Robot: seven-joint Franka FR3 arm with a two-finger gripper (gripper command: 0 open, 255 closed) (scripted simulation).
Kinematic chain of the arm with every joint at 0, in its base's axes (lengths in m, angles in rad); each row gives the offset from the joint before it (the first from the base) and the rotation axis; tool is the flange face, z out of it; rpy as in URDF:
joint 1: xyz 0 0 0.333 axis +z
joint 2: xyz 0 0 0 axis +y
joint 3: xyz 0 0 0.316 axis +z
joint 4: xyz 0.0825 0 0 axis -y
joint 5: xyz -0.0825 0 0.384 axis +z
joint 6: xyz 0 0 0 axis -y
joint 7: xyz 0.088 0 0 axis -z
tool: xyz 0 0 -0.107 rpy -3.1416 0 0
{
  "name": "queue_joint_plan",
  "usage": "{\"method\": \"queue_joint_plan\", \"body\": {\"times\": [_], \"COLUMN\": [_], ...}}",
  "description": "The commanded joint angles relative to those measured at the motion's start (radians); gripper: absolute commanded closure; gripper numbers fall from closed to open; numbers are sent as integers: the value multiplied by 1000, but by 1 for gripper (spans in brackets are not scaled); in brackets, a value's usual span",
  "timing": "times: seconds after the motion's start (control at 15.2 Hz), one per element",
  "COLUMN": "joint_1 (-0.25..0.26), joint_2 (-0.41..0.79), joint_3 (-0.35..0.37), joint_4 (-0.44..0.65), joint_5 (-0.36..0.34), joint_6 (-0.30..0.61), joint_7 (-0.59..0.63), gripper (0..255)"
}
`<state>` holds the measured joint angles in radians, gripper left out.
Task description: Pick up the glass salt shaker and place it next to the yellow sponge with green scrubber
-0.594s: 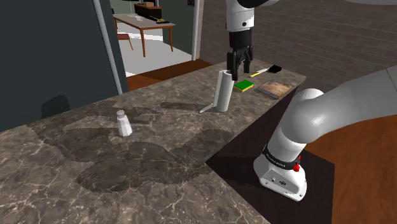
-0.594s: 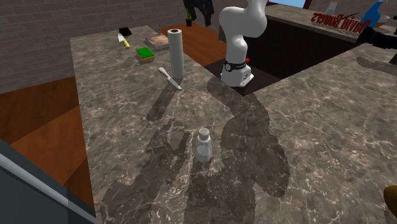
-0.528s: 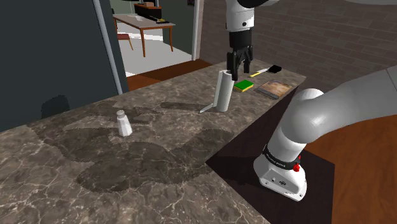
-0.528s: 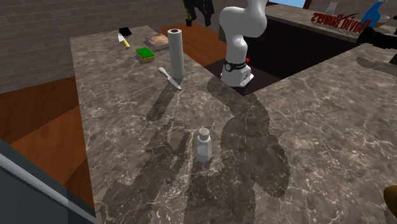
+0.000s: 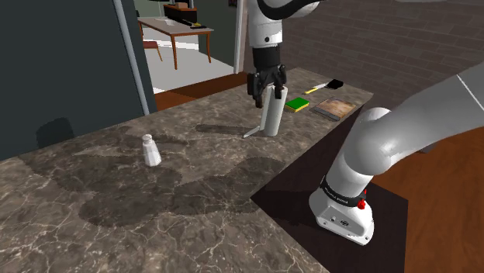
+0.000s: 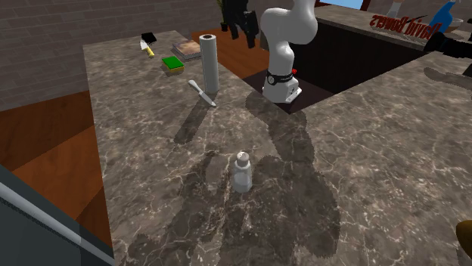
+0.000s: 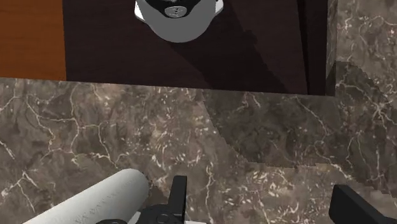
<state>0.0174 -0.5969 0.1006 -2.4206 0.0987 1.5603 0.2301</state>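
Hand hangs above the far end of the desk, at the upper middle of the shoulder view, above and to one side of an upright white paper roll. In the wrist view its two black fingers stand spread wide with nothing between them, and the roll lies just beside one finger, apart from it.

The salt shaker, drawn pale grey-white with a capped top, stands upright on the dark marbled desk at the shoulder view's left of centre, well apart from the hand. In the second exterior view it sits near the frame's middle.

The sponge, green on top with a yellow edge, lies flat just right of the roll in the shoulder view, near a flat brown book. A small knife lies at the roll's foot.
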Motion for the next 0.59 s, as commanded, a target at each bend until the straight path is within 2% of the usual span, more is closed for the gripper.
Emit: {"method": "queue_joint_plan", "body": {"times": [0.0, 0.53], "joint_1": [10, 32], "joint_2": [52, 294], "joint_3": [37, 152], "joint_4": [9, 137], "joint_5": [35, 105], "joint_6": [53, 209], "joint_7": [61, 274], "gripper": [0, 0]}}
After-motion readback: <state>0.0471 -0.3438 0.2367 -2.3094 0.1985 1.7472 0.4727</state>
